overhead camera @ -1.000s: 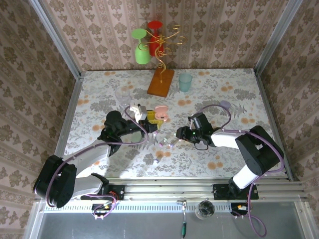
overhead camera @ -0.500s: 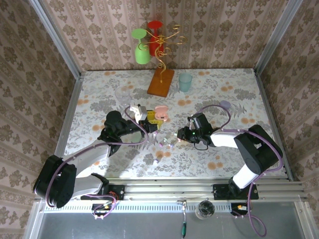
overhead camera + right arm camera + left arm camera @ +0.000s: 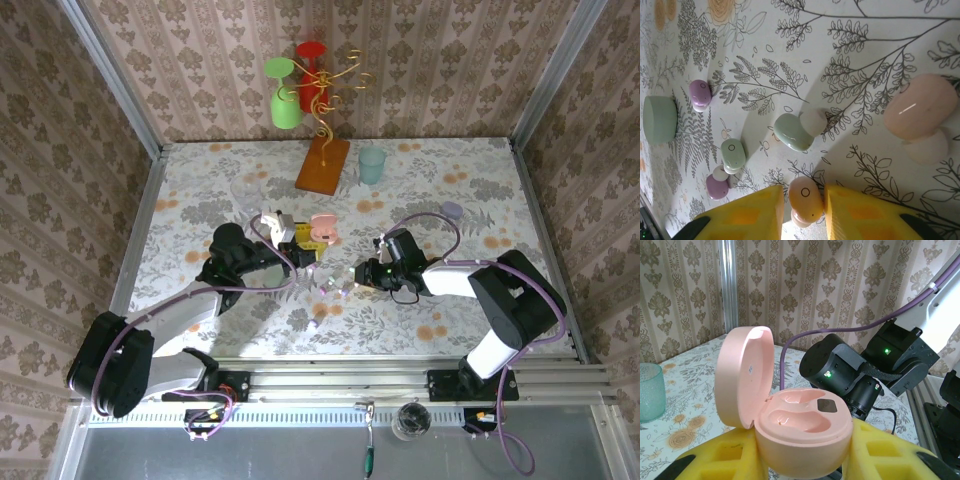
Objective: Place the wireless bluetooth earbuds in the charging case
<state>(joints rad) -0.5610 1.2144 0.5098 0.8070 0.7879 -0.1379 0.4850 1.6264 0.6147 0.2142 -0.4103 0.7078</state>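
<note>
2 arms at a flowered bench (image 3: 200, 190): the left fingers (image 3: 885, 450) clamp an open pink case (image 3: 800, 425), its lid upright; the right fingers (image 3: 750, 210) closely flank 1 pink earbud (image 3: 806, 197) lying on the bench, grip not discernible; a green earbud (image 3: 792, 131) and a purple earbud (image 3: 700, 94) lie nearby

The earbuds (image 3: 338, 290) are too small to distinguish overhead.

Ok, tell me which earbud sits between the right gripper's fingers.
The peach-pink earbud, flanked by the right gripper's yellow fingers; the green and purple earbuds lie clear of them.
</note>
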